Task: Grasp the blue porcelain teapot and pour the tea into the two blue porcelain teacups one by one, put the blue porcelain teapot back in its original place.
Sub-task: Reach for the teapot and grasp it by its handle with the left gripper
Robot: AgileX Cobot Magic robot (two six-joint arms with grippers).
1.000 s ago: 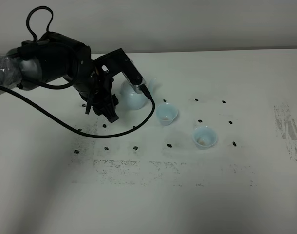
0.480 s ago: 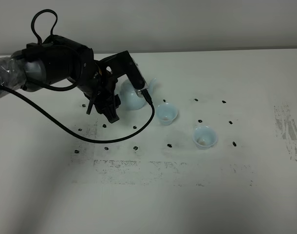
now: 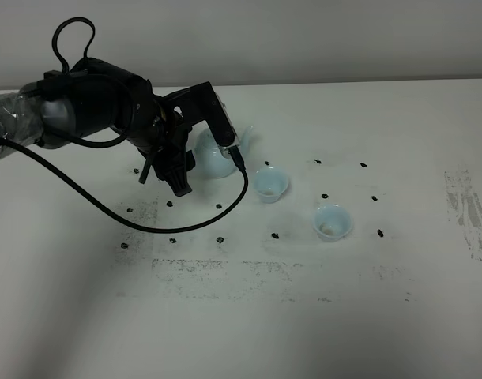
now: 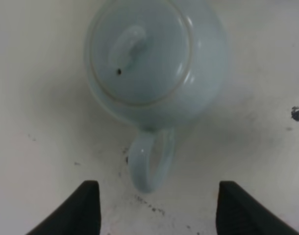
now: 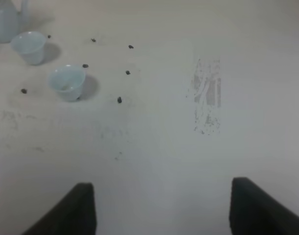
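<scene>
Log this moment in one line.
stage: pre-grasp | left gripper: open at handle | teapot: on table, ungripped | two teacups: upright, beside teapot | right gripper: open, empty

Teapot and two cups in a slanting row on the table.
The blue porcelain teapot stands farthest and leftmost; the first teacup sits just right of it and nearer, the second teacup further right and nearer still.

The round pale-blue porcelain teapot is smooth and glossy (bright highlights show); the two small pale-blue porcelain teacups look smooth; the white surface is matt, scuffed.
</scene>
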